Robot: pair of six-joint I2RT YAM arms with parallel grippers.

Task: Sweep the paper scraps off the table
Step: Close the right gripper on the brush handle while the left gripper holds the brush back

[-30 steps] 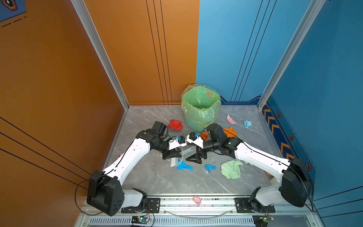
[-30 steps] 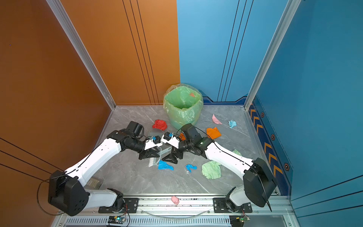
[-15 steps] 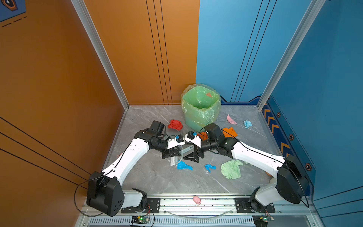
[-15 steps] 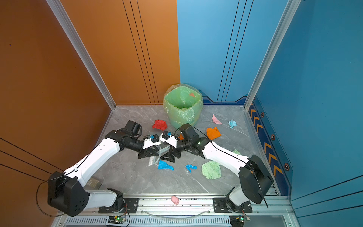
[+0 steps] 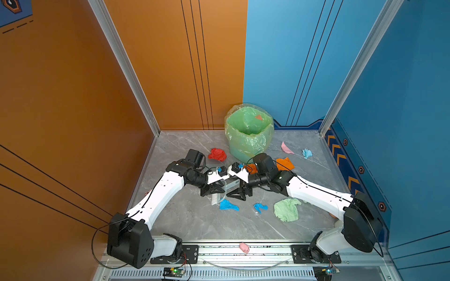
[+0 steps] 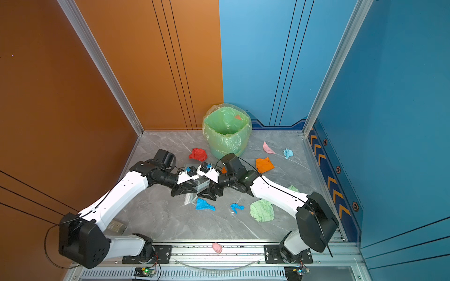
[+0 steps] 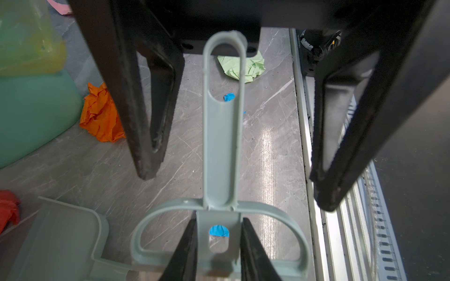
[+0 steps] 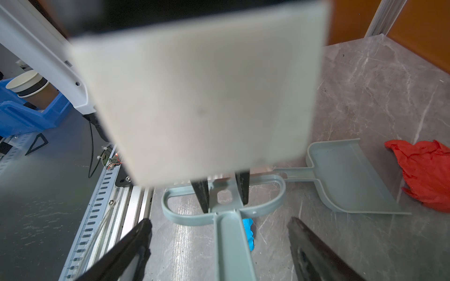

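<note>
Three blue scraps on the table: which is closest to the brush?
The larger bright blue scrap, right beside the brush bristles. The small curled blue one lies further toward the green wad; the pale blue one is far back.

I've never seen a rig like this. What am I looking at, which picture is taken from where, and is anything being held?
This is a robot with two white arms mounted at the near edge of a grey table. Each arm ends in a two-fingered hand. Two pictures look down on the whole scene from above. The other two come from small cameras on the wrists, so they look along the fingers. The left hand is shut on a pale brush, gripping it near the head. The right hand is open, with a finger on each side of the brush's handle and neither touching it. A matching dustpan lies beside them. Crumpled paper is scattered around, including a red scrap, an orange scrap and a green scrap. A lined bin stands at the back.
</note>
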